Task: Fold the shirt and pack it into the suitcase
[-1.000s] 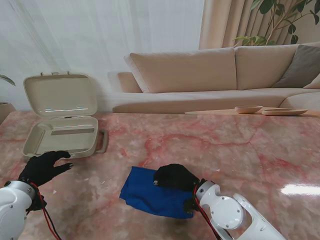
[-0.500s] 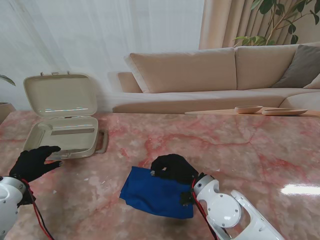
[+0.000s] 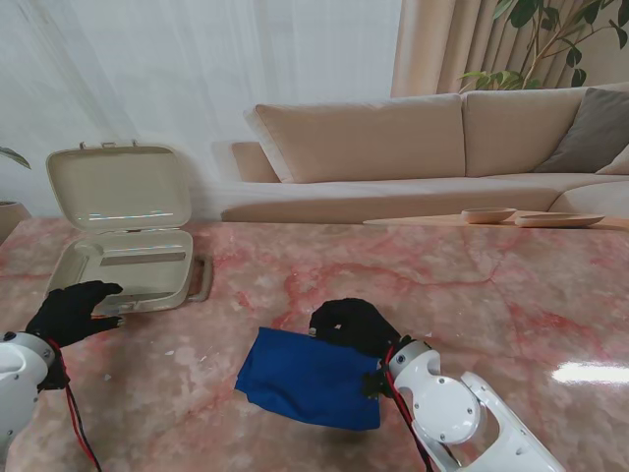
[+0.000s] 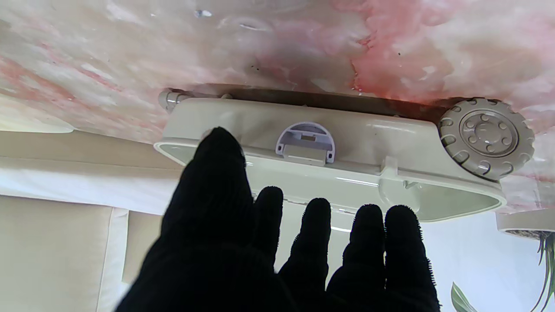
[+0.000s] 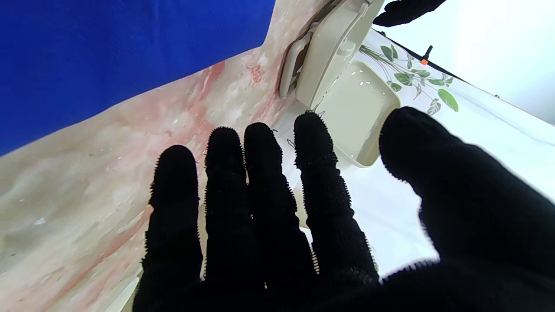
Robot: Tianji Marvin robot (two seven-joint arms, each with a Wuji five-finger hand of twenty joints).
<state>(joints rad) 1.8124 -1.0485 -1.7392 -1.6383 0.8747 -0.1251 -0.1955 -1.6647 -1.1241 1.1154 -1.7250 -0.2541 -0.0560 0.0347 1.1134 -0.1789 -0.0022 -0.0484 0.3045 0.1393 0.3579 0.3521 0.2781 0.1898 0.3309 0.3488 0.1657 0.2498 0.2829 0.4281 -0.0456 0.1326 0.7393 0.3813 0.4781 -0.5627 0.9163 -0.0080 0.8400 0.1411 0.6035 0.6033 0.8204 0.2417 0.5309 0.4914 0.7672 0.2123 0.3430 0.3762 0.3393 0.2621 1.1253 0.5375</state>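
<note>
Lying on the pink-veined marble surface (image 3: 472, 285) as a compact blue rectangle, the shirt (image 3: 305, 382) is looking folded already, so the folding part of the task is judged done and the packing is what is left. The suitcase (image 3: 123, 265) is sitting well apart from it, farther from the robot and to the left, with its lid standing upright and its shallow tray showing nothing inside. The right hand (image 3: 352, 325) is hovering at the shirt's far right corner with fingers (image 5: 256, 182) spread and holding nothing, so the lift is not yet made. The left hand (image 3: 71, 312) is resting just beside the suitcase's near rim, fingers (image 4: 316, 234) likewise apart and empty; whether it is touching the shell cannot be told. The shirt is reading as soft, matte cloth with slightly rumpled edges, likely to sag when raised. The suitcase is a smooth, glossy beige hard shell with rounded corners, a ribbed wheel (image 4: 485, 136) and a small pale latch (image 4: 305, 143).
</note>
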